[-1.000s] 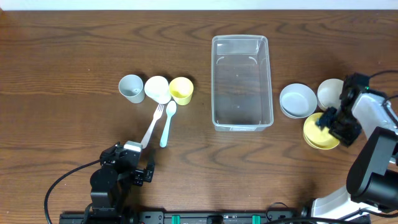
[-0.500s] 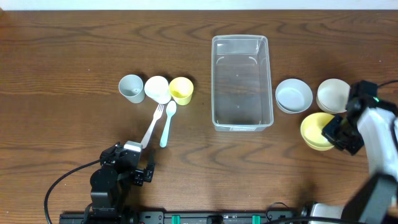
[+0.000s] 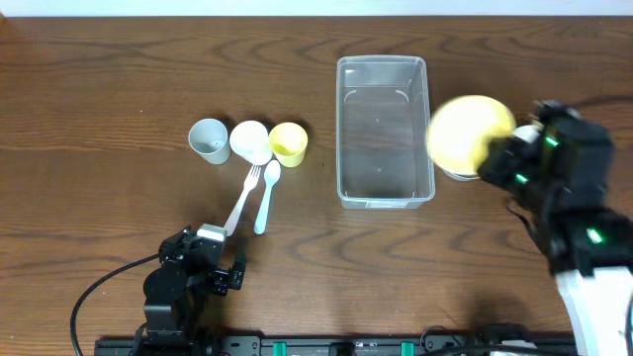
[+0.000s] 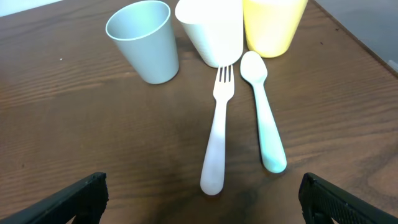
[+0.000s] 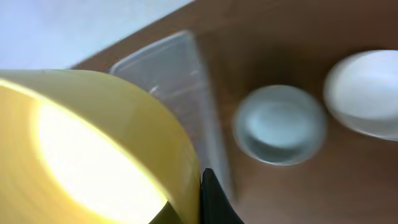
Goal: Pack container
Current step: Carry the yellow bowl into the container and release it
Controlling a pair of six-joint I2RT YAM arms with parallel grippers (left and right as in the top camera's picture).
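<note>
The container (image 3: pixel 381 138) is a clear rectangular bin, empty, at the table's centre; the right wrist view shows its clear wall (image 5: pixel 168 62). My right gripper (image 3: pixel 501 158) is shut on the rim of a yellow bowl (image 3: pixel 469 133), which hangs tilted in the air over the container's right edge. In the right wrist view this yellow bowl (image 5: pixel 93 155) fills the left side, with one black finger (image 5: pixel 211 196) pressed on its rim. My left gripper (image 4: pixel 205 208) hovers open above the table, just short of the fork handle, with nothing between its fingers.
A grey-blue cup (image 3: pixel 209 139), a white cup (image 3: pixel 249 141) and a yellow cup (image 3: pixel 288 143) stand in a row left of the container. A white fork (image 3: pixel 242 198) and a pale green spoon (image 3: pixel 265 196) lie below them. A pale blue bowl (image 5: pixel 280 124) and a white bowl (image 5: pixel 367 93) sit right of the container.
My right gripper shut on the yellow bowl, lifted it off the table and carried it left to the container's right edge. The left arm has not moved.
</note>
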